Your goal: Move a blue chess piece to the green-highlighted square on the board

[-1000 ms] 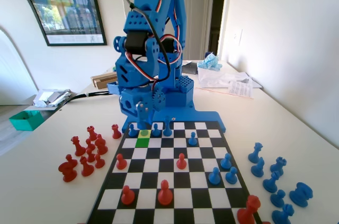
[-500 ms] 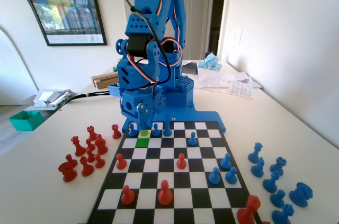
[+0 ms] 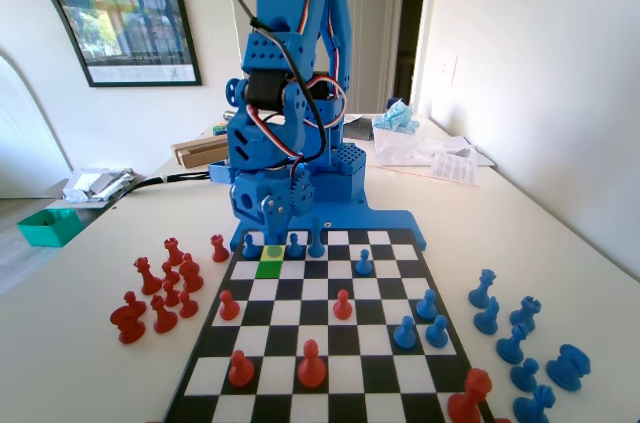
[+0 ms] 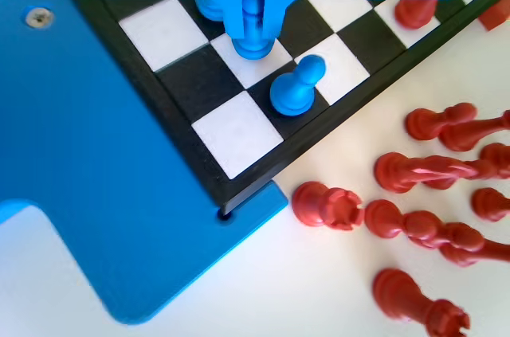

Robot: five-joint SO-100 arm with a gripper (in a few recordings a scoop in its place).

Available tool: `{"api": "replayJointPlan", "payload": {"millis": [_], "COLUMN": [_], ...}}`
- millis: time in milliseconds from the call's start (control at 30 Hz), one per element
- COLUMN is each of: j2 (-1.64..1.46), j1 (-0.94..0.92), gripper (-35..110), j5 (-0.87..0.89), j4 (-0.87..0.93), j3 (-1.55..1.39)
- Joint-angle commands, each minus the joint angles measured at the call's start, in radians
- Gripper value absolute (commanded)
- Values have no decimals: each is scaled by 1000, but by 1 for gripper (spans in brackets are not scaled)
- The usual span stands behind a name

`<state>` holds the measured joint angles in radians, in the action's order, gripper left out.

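Fingers (image 4: 253,4) clamp the blue chess piece (image 4: 253,22) standing on the board (image 4: 239,126)

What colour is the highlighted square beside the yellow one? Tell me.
Bright green, clearest in the fixed view.

Pawn (image 4: 253,22) between pincer (image 4: 253,2) jaws, on board (image 4: 239,134).

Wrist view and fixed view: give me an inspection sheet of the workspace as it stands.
Surface: black-and-white checkered board on a white table.
Job's things: small blue plastic pawn between the gripper's jaws, base on a white square; bright green square unoccupied.
Clutter: red pieces and blue pieces off-board.
Gripper: blue two-finger gripper low, closed around the pawn.
Cables: black cable looped on the arm.
Surroundings: framed poster, green tray.
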<state>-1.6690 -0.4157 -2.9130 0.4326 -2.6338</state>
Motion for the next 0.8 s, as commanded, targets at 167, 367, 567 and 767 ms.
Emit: {"api": "replayJointPlan", "payload": {"millis": [167, 367, 567, 767], "j2": [-11, -15, -17, 5], "j1": [-23, -37, -28, -12], "gripper": [2, 2, 2, 2], "j5": [-209, -212, -172, -121], "j4": [-11, 127, 304, 350], "j3": [-14, 78, 213, 291]}}
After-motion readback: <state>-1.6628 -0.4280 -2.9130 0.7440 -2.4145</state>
